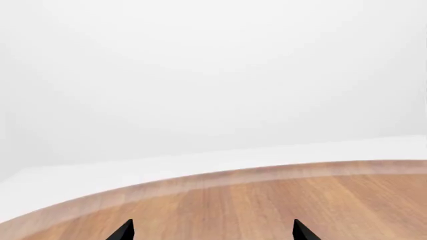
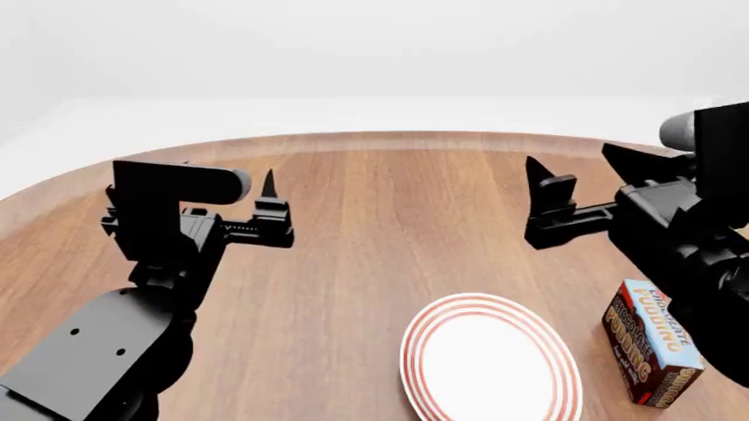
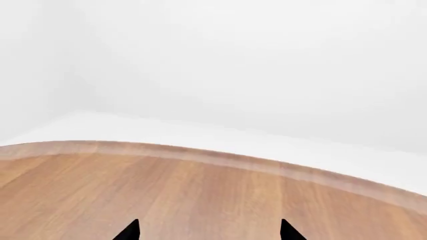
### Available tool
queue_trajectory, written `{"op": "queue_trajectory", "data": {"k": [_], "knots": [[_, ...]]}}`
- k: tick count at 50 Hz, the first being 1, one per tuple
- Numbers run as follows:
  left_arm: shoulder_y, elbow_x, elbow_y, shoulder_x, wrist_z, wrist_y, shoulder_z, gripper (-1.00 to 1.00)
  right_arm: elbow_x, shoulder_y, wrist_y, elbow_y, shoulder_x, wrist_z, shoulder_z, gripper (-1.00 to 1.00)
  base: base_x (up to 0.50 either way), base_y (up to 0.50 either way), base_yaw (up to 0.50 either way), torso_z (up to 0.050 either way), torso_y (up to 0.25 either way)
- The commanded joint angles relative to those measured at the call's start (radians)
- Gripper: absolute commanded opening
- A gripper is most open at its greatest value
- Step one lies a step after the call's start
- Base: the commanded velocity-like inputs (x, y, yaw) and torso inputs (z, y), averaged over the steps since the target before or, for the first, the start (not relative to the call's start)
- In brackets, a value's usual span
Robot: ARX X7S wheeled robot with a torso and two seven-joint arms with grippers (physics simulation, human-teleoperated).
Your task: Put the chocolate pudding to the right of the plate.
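Note:
The chocolate pudding [image 2: 651, 353], a brown carton with a light blue top, stands on the wooden table just right of the plate [image 2: 492, 373], a white plate with red rings. Both sit at the near right in the head view. My right gripper [image 2: 571, 167] is open and empty, held above the table beyond the plate and the carton; my right arm hides part of the carton's far side. My left gripper [image 2: 234, 180] is open and empty at the left, well away from both. The wrist views show only the left gripper [image 1: 213, 230] and the right gripper [image 3: 209, 230] as spread fingertips over bare wood.
The round wooden table [image 2: 387, 193] curves away to a far edge [image 1: 267, 172] that also shows in the right wrist view [image 3: 220, 157]. White floor and wall lie behind it. No other objects show.

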Motion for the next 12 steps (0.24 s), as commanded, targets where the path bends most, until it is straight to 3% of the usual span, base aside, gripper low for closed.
{"op": "queue_trajectory", "data": {"k": [1, 12], "knots": [[-0.010, -0.005, 0.006, 0.000, -0.003, -0.003, 0.011, 1.00, -0.120, -0.105, -0.099, -0.129, -0.028, 0.008, 0.015, 1.00, 0.00, 0.00, 0.00, 0.000, 0.000], [-0.005, -0.007, 0.005, -0.003, -0.007, 0.000, 0.013, 1.00, -0.153, -0.116, -0.111, -0.123, -0.040, -0.040, -0.005, 1.00, 0.00, 0.00, 0.00, 0.000, 0.000]]}}
